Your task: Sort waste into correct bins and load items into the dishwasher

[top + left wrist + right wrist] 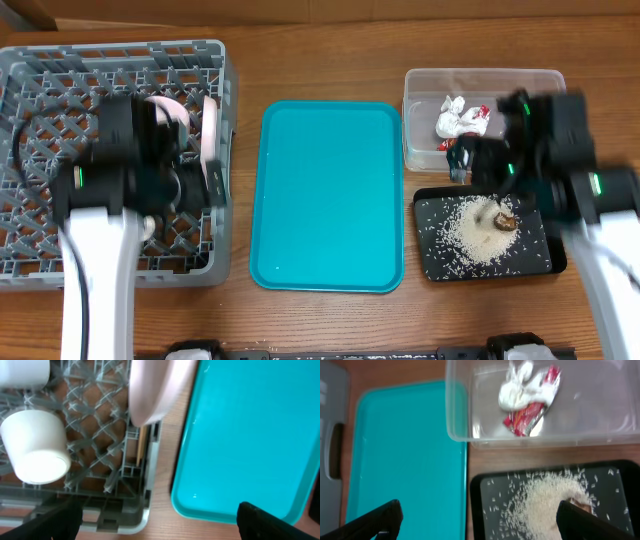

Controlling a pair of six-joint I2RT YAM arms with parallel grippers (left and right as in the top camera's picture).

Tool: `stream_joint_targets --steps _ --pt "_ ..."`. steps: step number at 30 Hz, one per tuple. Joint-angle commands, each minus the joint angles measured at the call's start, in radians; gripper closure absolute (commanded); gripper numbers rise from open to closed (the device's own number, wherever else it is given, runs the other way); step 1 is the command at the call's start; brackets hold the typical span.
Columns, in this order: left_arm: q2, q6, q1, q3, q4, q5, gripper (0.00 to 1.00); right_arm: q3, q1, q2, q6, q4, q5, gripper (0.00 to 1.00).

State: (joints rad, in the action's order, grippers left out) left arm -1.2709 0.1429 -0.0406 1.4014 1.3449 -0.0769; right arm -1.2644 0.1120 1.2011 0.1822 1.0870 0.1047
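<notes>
The grey dish rack [60, 60] stands at the left and holds white dishes: a plate [209, 135] on edge, seen close in the left wrist view [155, 390], and a small cup [35, 445]. A thin wooden chopstick [141, 447] stands by the rack wall. My left gripper [155, 522] is open and empty above the rack's right front corner. The clear tub [530, 85] holds the red-and-white wrapper [530, 410] and white tissue [517, 387]. The black tray [430, 255] holds rice [540, 507] and a brown lump [503, 221]. My right gripper [477, 520] is open and empty above the black tray's back edge.
The large teal tray [330, 195] lies between the rack and the bins; it also shows in the left wrist view [250, 435] and the right wrist view [405, 450]. Wooden table surface [320, 310] runs along the front.
</notes>
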Motion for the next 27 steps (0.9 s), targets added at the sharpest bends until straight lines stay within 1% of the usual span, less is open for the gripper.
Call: stream_joint_targets --steps 1,2,3,4,7,10,13,19,23,27 --pt "0.325 -0.047 0.071 -0.203 -0.13 -0.001 0.0 0.171 -0.002 -0.252 0.009 -0.073 -0.026 0.0" --pt "0.384 -0.046 0.082 -0.241 -0.158 -0.001 0.0 0.21 -0.002 -0.312 0.008 -0.093 -0.029 0.0" --pt "0.508 -0.04 0.095 -0.309 -0.202 -0.001 0.0 0.259 -0.002 -0.396 0.008 -0.108 -0.044 0.0" --pt "0.571 -0.039 0.095 -0.342 -0.223 -0.001 0.0 0.282 -0.002 -0.439 0.008 -0.108 -0.045 0.0" --pt "0.719 -0.039 0.095 -0.401 -0.267 0.007 0.0 0.309 -0.002 -0.537 0.008 -0.072 -0.043 0.0" --pt "0.821 -0.038 0.095 -0.41 -0.251 0.006 0.0 0.309 -0.002 -0.579 0.008 -0.021 -0.044 0.0" --pt "0.851 -0.039 0.095 -0.41 -0.209 0.006 0.0 0.309 -0.002 -0.576 0.008 -0.002 -0.044 0.0" --pt "0.85 -0.038 0.095 -0.41 -0.09 0.006 0.0 0.309 -0.002 -0.576 0.008 0.0 -0.044 0.0" --pt "0.85 -0.038 0.095 -0.41 -0.092 0.006 0.0 0.309 -0.002 -0.576 0.008 0.0 -0.044 0.0" --pt "0.85 -0.038 0.095 -0.41 -0.092 0.006 0.0 0.313 -0.009 -0.623 -0.023 0.019 -0.082 0.0"
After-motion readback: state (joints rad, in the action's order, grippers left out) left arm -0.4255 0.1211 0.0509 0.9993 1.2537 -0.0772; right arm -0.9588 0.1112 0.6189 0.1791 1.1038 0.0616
